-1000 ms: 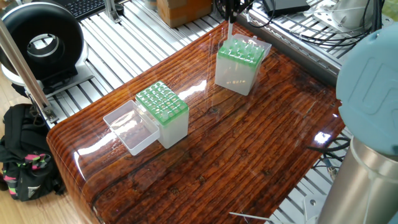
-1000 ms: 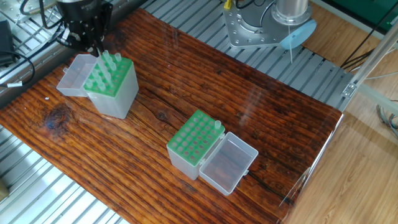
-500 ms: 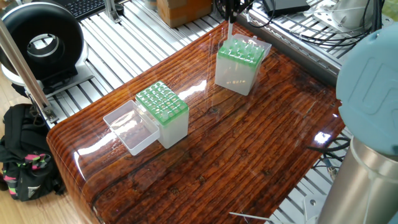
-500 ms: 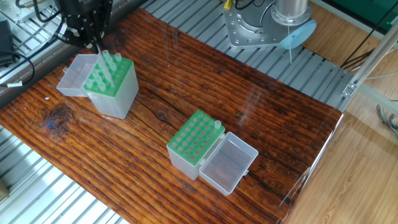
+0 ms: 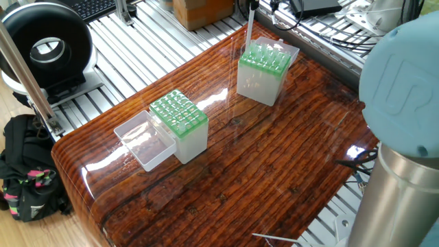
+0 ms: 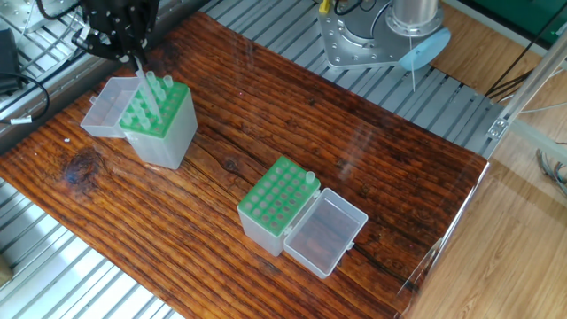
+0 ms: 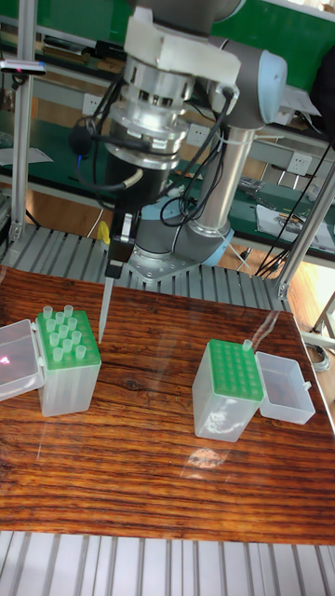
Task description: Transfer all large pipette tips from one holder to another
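Currently my hand (image 7: 117,258) is closed on one large pipette tip (image 7: 104,312), which hangs point down, clear of the source holder (image 7: 67,361) at the worktop's (image 6: 372,168) far end from the other box. In the tall fixed view the tip's point sits just above and beside the source grid, no longer seated in it. Remaining tips (image 6: 158,86) stand in that rack; the destination holder (image 6: 277,202) stands well apart on the worktop, lid open, with a single tip (image 6: 310,177) visible at one corner. My judgement: the step in hand is the carry. To do it well, I should finish lifting until the point clears the neighbouring tips, then travel level, keeping the tip vertical so it cannot swing in the grip. Over the destination grid, align above an empty hole next to the seated tip before descending straight, releasing only once seated.
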Action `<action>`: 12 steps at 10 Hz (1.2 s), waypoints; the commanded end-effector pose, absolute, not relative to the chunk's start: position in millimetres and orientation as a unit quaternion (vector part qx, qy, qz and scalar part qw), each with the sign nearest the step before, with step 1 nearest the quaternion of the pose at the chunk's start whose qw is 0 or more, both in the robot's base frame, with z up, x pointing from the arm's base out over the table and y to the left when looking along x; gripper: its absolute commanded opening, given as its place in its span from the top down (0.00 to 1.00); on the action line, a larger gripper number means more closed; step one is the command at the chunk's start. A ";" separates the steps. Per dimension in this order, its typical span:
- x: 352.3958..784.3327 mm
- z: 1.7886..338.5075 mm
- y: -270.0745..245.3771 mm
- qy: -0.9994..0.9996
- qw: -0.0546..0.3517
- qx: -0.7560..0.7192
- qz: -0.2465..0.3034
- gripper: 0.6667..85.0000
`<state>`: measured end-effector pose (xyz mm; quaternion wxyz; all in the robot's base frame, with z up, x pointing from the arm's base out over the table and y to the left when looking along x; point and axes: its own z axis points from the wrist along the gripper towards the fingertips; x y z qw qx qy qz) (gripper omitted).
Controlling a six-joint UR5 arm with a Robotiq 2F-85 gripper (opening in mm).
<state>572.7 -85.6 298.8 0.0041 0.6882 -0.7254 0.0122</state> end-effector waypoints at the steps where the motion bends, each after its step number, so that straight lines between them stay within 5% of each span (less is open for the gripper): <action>1: 571.8 310.2 -62.6 -0.815 -0.026 0.578 -0.002 1.00; 7: 587.7 307.5 1.8 -0.988 -0.056 0.118 -0.085 1.00; 12: 582.7 279.9 35.1 -0.997 -0.051 0.004 -0.064 1.00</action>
